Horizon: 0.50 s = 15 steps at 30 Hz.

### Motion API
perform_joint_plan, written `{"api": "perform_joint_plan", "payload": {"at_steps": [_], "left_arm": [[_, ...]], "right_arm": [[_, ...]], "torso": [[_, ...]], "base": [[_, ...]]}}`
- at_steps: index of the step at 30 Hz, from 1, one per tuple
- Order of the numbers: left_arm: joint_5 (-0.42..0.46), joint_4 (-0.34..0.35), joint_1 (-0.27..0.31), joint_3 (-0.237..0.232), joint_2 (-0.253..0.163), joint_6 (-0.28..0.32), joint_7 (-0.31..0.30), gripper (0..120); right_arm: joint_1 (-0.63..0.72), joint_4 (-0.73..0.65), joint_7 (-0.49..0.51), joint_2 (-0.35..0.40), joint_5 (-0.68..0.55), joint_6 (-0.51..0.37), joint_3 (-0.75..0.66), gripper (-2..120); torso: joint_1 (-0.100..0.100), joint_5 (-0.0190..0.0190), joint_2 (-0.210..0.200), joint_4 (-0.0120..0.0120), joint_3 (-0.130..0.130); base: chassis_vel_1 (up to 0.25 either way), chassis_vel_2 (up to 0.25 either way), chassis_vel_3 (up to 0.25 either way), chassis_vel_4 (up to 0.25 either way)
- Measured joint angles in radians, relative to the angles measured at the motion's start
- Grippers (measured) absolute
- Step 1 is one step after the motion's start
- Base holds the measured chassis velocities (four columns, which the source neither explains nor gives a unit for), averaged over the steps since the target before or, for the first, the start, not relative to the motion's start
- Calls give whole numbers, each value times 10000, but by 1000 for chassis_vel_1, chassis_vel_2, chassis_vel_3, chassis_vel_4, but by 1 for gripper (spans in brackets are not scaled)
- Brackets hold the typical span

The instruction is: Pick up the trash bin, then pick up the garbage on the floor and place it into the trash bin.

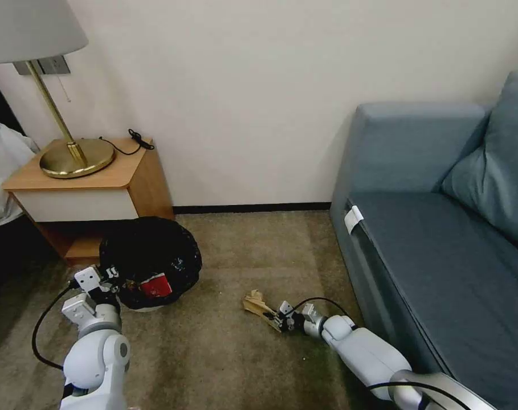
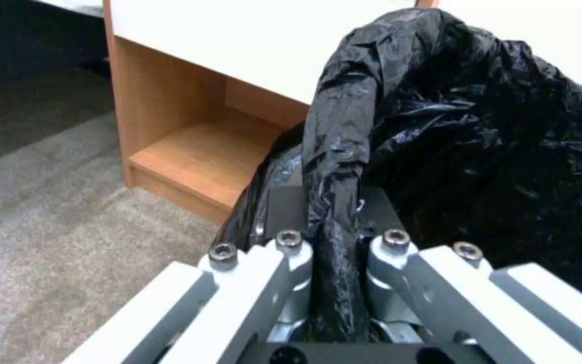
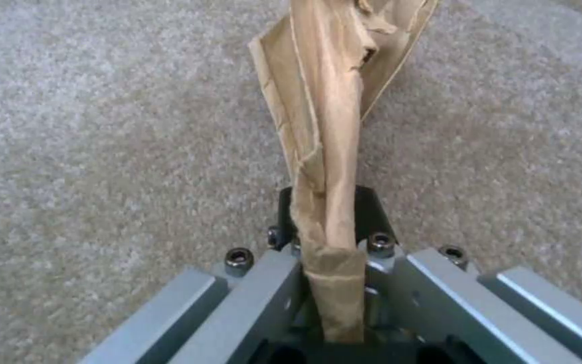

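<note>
The trash bin, round and lined with a crinkly black bag, sits low by the nightstand with a red-and-white cup inside. My left gripper is shut on its bag-covered rim; the left wrist view has the black plastic pinched between the pads. A crumpled tan paper, one piece of the garbage, lies low over the carpet in the middle. My right gripper is shut on its near end, and the right wrist view has the folded paper clamped between the fingers, reaching away over the carpet.
A wooden nightstand with a brass lamp stands behind the bin at the left. A blue-grey sofa runs along the right side. A white wall closes the back. Beige carpet lies open between bin and sofa.
</note>
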<state>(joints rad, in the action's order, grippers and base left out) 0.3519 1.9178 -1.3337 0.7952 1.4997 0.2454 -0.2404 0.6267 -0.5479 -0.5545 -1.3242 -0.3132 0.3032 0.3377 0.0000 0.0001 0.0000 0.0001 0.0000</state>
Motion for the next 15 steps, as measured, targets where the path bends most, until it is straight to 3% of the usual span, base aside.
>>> {"api": "perform_joint_plan", "payload": {"at_steps": [15], "left_arm": [[-3, 0, 12, 3, 4, 9, -4, 4]], "right_arm": [[40, -23, 2, 17, 101, 51, -143, 0]], "torso": [[0, -1, 0, -1, 0]], "base": [[0, 0, 0, 0]]}}
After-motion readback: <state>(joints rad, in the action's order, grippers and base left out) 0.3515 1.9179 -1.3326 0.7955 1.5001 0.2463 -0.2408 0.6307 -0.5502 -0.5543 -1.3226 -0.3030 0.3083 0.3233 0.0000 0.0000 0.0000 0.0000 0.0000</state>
